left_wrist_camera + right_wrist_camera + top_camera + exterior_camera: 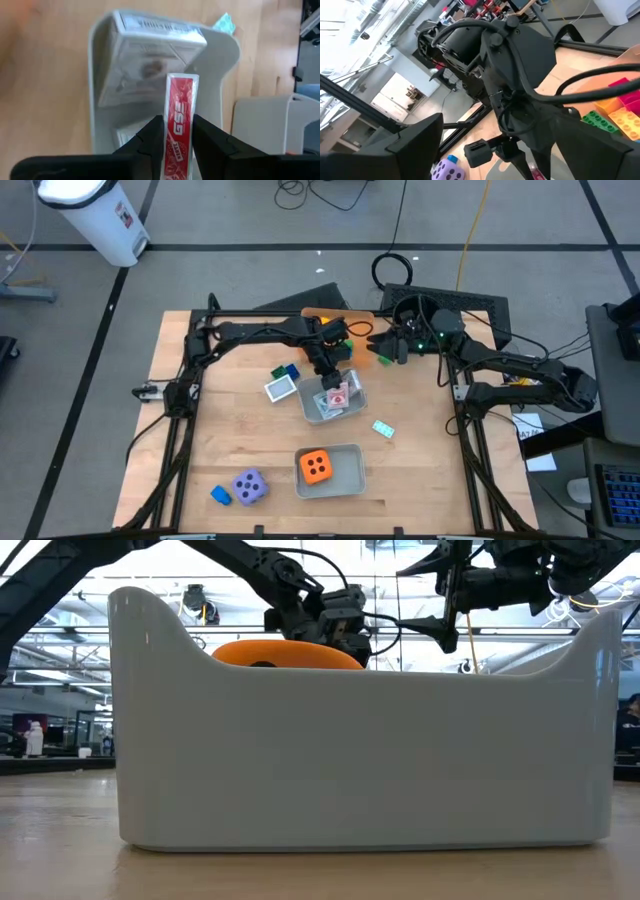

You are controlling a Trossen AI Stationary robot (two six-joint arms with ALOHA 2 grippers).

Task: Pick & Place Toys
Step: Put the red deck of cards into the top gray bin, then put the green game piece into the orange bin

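High view: left gripper (331,373) hangs over the grey tray (309,409) at the table's middle; right gripper (385,350) waits beyond it, near the orange tray (330,314).
Left gripper grip: fingers (150,137) pressed against both faces of a red box of playing cards (177,125), held on edge between them.
Below the left gripper: the grey tray's inside, with a white card box (145,60) lying tilted just past the held box.
Beside that tray: a teal card (383,429) on the wood, seen past the rim in the left wrist view too.
Right gripper: jaws spread wide, holding nothing.
Orange die (317,466): sits in a second grey tray (350,480), well away from the left gripper toward the table's near edge.
Purple die (249,487): on the table beside a blue brick (220,495).
Other bricks: green and blue ones (287,371) just beside the left gripper.
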